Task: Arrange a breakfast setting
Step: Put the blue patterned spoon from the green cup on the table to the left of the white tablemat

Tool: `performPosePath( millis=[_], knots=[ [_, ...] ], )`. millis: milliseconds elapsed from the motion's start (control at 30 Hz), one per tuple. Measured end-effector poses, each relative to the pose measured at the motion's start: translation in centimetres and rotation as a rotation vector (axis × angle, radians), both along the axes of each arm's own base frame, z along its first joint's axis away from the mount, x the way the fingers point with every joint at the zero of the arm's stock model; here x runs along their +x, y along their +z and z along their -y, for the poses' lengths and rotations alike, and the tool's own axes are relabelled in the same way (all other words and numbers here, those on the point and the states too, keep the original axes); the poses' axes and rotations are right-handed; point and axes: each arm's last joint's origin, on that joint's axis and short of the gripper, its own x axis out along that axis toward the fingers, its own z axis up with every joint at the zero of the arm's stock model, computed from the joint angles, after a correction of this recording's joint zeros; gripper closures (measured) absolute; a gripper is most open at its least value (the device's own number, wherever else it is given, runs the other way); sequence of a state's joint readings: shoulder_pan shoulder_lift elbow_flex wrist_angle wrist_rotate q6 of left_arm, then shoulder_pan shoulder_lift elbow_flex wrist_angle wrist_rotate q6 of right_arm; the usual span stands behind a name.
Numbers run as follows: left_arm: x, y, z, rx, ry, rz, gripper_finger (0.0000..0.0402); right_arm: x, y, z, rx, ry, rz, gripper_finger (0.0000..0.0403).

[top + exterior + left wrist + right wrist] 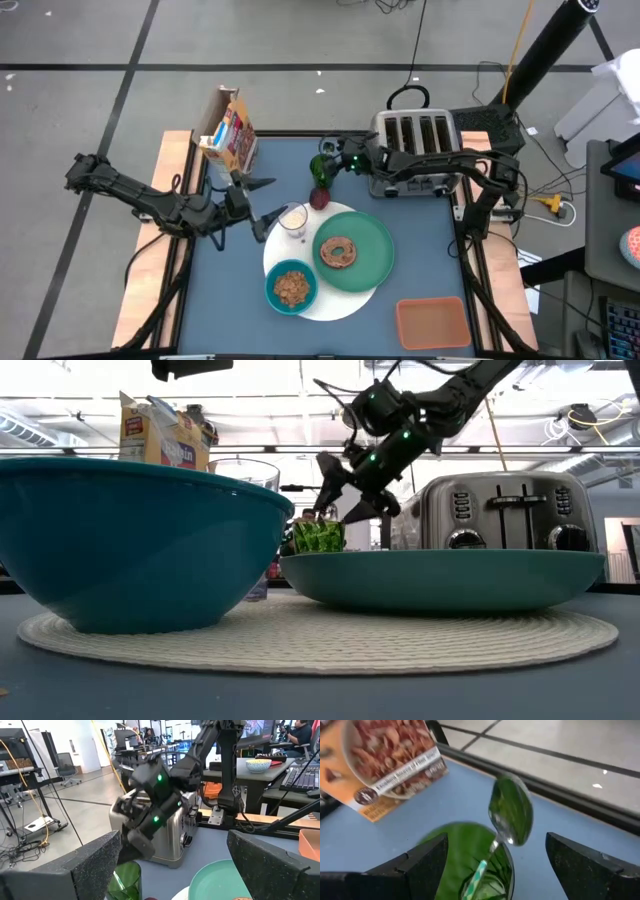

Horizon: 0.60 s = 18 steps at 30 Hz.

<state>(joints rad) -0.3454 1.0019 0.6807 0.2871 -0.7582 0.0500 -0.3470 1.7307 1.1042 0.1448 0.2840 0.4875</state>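
The white round disc (345, 300) carries the green plate (372, 262) with the brown bagel (337, 252), the teal bowl (291, 288) of cereal and the clear glass (293, 218). The dark-red fruit (319, 198) lies at the disc's far edge. A spoon (510, 815) stands in a green cup (455, 850), bowl end up. My right gripper (328, 160) hangs open just above the cup (318, 537), fingers on either side of the spoon. My left gripper (268, 202) is open and empty, left of the glass.
A silver toaster (420, 150) stands at the far right, a cereal box (228, 130) at the far left, and an orange tray (432, 322) at the near right. Bare blue table shows at the near left.
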Motion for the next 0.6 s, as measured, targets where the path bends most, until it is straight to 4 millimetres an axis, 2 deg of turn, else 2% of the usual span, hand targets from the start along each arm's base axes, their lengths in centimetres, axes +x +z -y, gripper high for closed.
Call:
performPosePath(
  millis=[233,600],
  knots=[
    [0.0,0.0,0.0,0.002,0.0,-0.001,0.003,0.6,-1.9,0.2,0.012,0.004,-0.041,0.0078],
    [0.0,0.0,0.0,-0.005,0.0,0.0,0.003,1.0,-1.1,0.4,-0.039,0.015,0.033,0.0078]
  ],
)
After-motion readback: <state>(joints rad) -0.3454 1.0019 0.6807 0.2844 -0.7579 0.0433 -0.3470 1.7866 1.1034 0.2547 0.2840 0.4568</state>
